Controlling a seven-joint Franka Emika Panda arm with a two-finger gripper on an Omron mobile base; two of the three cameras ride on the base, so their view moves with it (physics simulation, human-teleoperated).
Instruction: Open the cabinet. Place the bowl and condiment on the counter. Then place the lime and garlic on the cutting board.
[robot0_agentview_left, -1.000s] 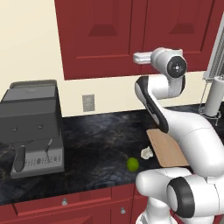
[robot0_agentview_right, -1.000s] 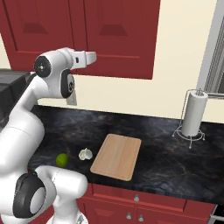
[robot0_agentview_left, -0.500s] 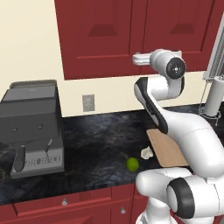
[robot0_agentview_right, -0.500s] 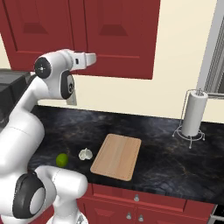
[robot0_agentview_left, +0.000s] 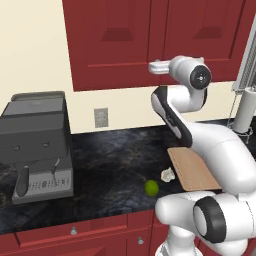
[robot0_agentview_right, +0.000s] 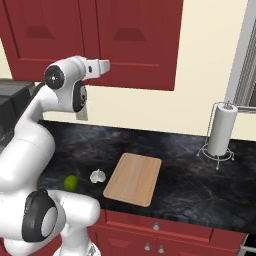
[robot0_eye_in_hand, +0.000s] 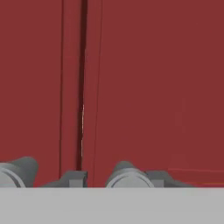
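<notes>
Because the cabinet (robot0_agentview_left: 150, 40) is shut, the pincer (robot0_eye_in_hand: 94, 175) presses at its door seam, jaws partly closed around a knob it seems, lime (robot0_agentview_left: 151, 187) and garlic (robot0_agentview_left: 167, 174) far below on the desk (robot0_agentview_left: 115, 155).

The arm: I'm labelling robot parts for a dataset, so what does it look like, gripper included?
The arm is glossy white with rounded, tube-like links and dark grey to black round caps at the joints. The gripper is a pale boxy hand, and its fingers are small, dark grey and blocky. No cables or markings show.
</notes>
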